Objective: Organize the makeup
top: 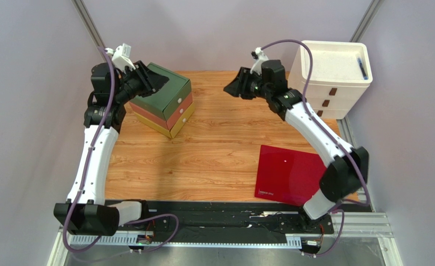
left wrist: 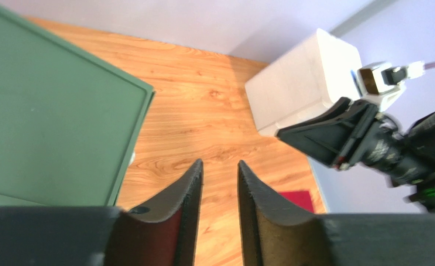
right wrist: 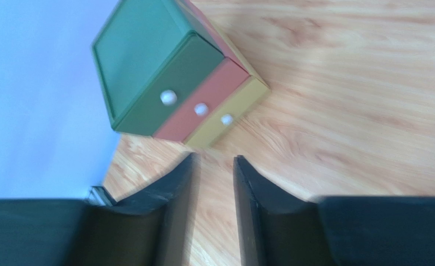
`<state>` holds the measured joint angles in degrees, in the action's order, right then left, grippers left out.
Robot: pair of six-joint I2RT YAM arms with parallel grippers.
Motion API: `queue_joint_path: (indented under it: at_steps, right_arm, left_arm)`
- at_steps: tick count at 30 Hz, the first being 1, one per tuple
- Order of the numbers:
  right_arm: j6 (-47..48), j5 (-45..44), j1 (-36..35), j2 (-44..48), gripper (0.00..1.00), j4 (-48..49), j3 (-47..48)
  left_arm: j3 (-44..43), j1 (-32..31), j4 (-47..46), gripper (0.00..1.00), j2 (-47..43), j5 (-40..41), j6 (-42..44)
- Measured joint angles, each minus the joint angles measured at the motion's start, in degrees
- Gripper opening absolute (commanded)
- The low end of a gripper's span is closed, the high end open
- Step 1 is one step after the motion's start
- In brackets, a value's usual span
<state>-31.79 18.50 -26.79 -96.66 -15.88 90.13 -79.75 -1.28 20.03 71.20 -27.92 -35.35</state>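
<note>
Over far worktop (top: 219, 144), noted left gripper (top: 154, 83) poised above tricolour drawer box (top: 167, 105), right gripper (top: 231, 87) hanging near white drawer unit (top: 328, 83). Found fingers (left wrist: 175, 210) on both narrowly parted, grasping nothing. Sighted no makeup; judged shut inside drawers, with arms high up, away from handles.

Wood-grain table (top: 219, 149) boxed in by plain pale walls (top: 25, 111).
Even light falls on lilac-grey walls; slim metal posts (top: 90, 23) stand at both far corners, and a metal rail (top: 364, 224) edges the near side.
</note>
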Motion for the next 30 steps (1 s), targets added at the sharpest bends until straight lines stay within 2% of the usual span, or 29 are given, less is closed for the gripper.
queue_joint_path:
  at_steps: [1, 2, 3, 4, 5, 6, 9, 16, 24, 30]
  right_arm:
    - [1.7, -1.4, -0.1, 3.7, 0.65, -1.4, -2.6]
    - [3.2, -2.8, -0.2, 6.6, 0.68, -2.6, -5.0]
    - [5.9, -5.1, -0.5, 11.0, 0.73, -4.2, -9.2]
    - [6.4, -5.9, -0.6, 12.9, 0.82, -5.3, -11.2]
    - [8.1, -7.7, -0.8, 16.3, 0.85, -7.4, -15.2]
    - [8.5, -8.6, -0.8, 18.0, 1.0, -8.4, -17.5]
    - [10.6, -12.3, -0.9, 23.6, 1.0, -14.5, -27.1]
    - [9.7, -16.1, -0.8, 39.6, 1.0, -22.5, -39.2]
    - [6.2, -16.7, -0.8, 48.0, 1.0, -28.7, -44.8]
    - [5.6, -17.2, -0.8, 53.7, 1.0, -31.7, -44.7]
  left_arm:
    - [0.1, -0.6, 0.4, 0.64, -1.0, -0.7, 1.0]
    - [0.6, -1.0, 0.7, 0.69, -1.9, -1.2, 2.0]
    - [2.0, -1.6, 1.4, 0.99, -3.1, -2.0, 2.8]
    - [3.3, -2.0, 2.3, 0.99, -4.1, -2.3, 3.6]
    - [5.9, -2.4, 3.4, 0.99, -5.8, -2.8, 4.1]
    - [8.4, -2.5, 5.8, 0.99, -7.4, -3.2, 5.0]
    - [12.0, -2.9, 10.3, 0.99, -9.6, -3.5, 6.4]
    - [19.5, -2.9, 25.6, 0.99, -16.0, -2.3, 11.3]
    - [26.4, -2.9, 34.6, 0.99, -23.3, -0.4, 12.6]
    - [26.5, -2.9, 35.1, 0.99, -30.7, -2.3, 12.8]
